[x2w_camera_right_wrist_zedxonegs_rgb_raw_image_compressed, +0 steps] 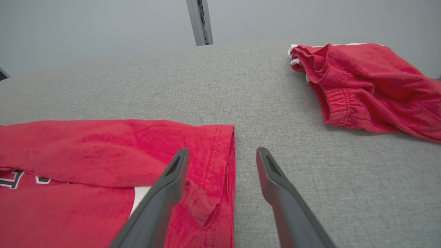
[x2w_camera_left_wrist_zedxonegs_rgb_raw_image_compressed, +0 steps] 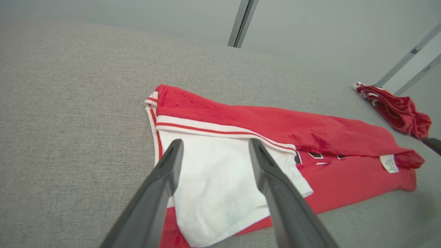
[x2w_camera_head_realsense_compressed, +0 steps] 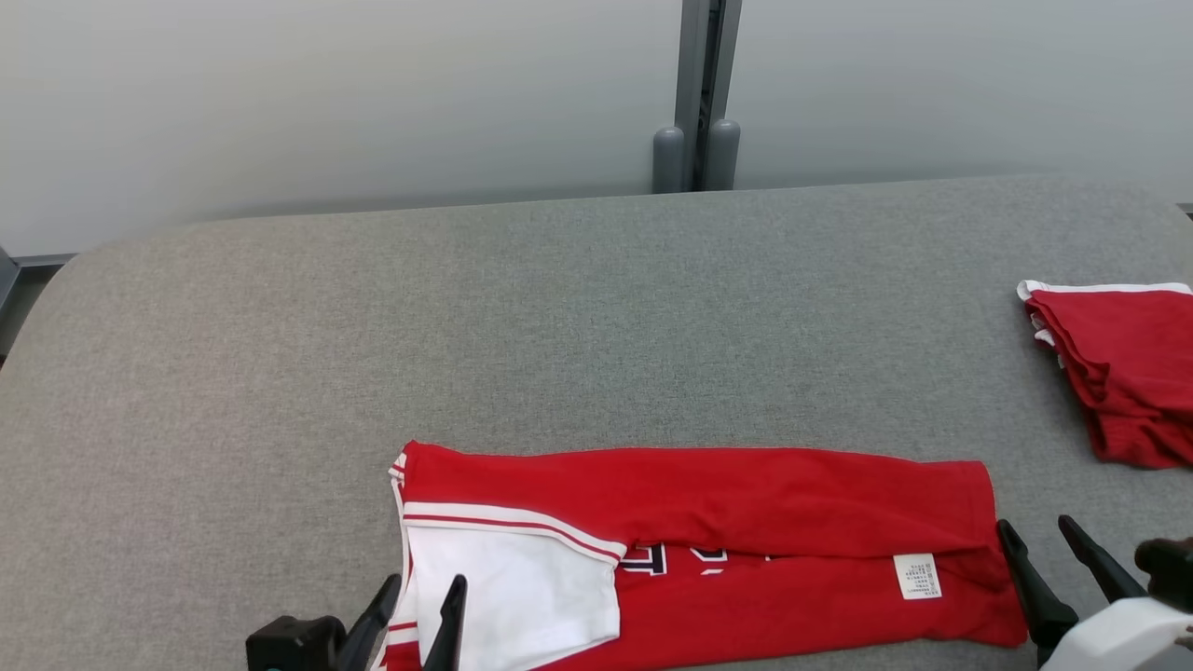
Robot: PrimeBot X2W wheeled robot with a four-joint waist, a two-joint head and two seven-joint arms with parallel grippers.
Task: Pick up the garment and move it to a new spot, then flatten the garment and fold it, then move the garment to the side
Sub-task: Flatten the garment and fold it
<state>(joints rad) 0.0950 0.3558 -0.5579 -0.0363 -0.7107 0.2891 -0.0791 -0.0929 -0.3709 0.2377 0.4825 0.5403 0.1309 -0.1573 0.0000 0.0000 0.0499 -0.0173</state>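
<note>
Garment point(x2w_camera_head_realsense_compressed: 708, 522): a red shirt lying as a long band along the near edge of the surface point(x2w_camera_head_realsense_compressed: 559, 326). Its upper long side is turned down over the lettering, its white sleeve point(x2w_camera_head_realsense_compressed: 522, 596) is at the left end and its label point(x2w_camera_head_realsense_compressed: 918, 576) near the right end.

The left tool point(x2w_camera_head_realsense_compressed: 425, 585) hangs over the sleeve with its jaws wide and nothing in them. The right tool point(x2w_camera_head_realsense_compressed: 1035, 525) sits at the right hem, also wide and empty. In the right wrist view one finger is over the hem and the other over bare surface.

I judge the folding step to be under way: the lengthwise fold is laid, but the band is not yet folded across. The next move probably calls for pinching both layers at one end and carrying it over the other, keeping the edges in line.

Well apart at the right lie crumpled red shorts point(x2w_camera_head_realsense_compressed: 1128, 373). No bin or basket is involved; both pieces lie straight on the surface.
</note>
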